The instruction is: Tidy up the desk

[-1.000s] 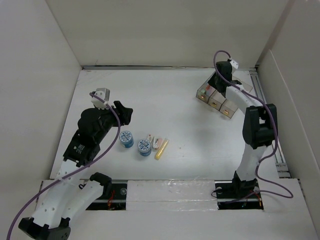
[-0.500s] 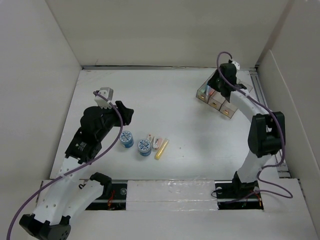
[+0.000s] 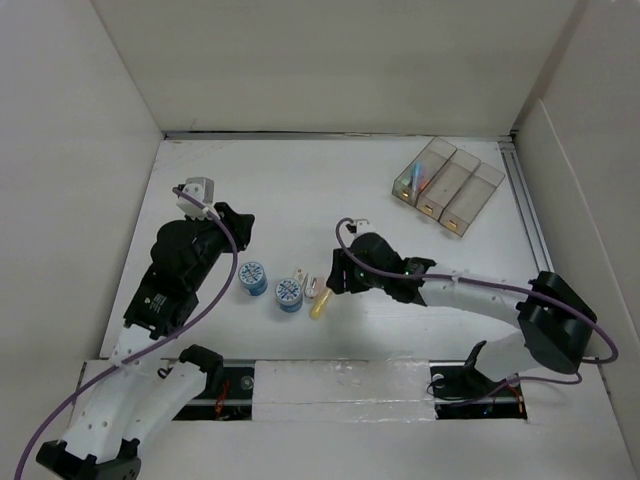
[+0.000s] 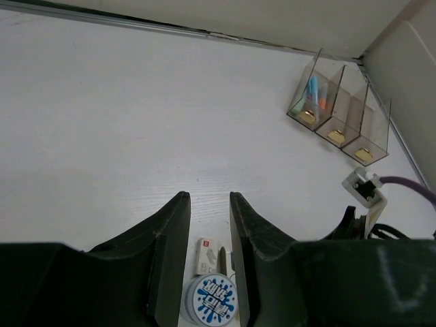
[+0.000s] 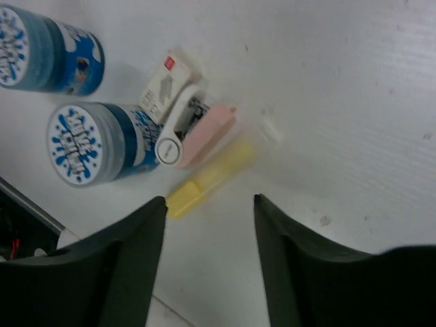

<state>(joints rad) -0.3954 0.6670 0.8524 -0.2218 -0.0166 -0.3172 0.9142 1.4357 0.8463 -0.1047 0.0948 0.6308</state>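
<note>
The white desk (image 3: 330,190) carries a row of small items near its front: two blue-and-white round tubs (image 3: 253,277) (image 3: 288,293), a small white box (image 3: 300,277), a pink-and-white piece (image 3: 314,287) and a yellow highlighter (image 3: 323,299). My right gripper (image 3: 335,275) hovers open just above the highlighter (image 5: 211,178), with nothing between its fingers (image 5: 210,199). To the left of the tubs, my left gripper (image 3: 240,225) is held above the desk. Its jaws (image 4: 209,195) stand shut to a narrow slit and hold nothing. One tub (image 4: 212,302) and the white box (image 4: 204,253) show below them.
A translucent three-compartment tray (image 3: 447,186) sits at the back right with small coloured things inside (image 4: 338,112). Tall beige walls border the desk on three sides. A metal rail (image 3: 525,200) runs along the right edge. The right arm stretches low across the front right.
My right arm has swung from the tray at the back right down to the highlighter, and its jaws have widened. The left jaws have closed to a slit.
</note>
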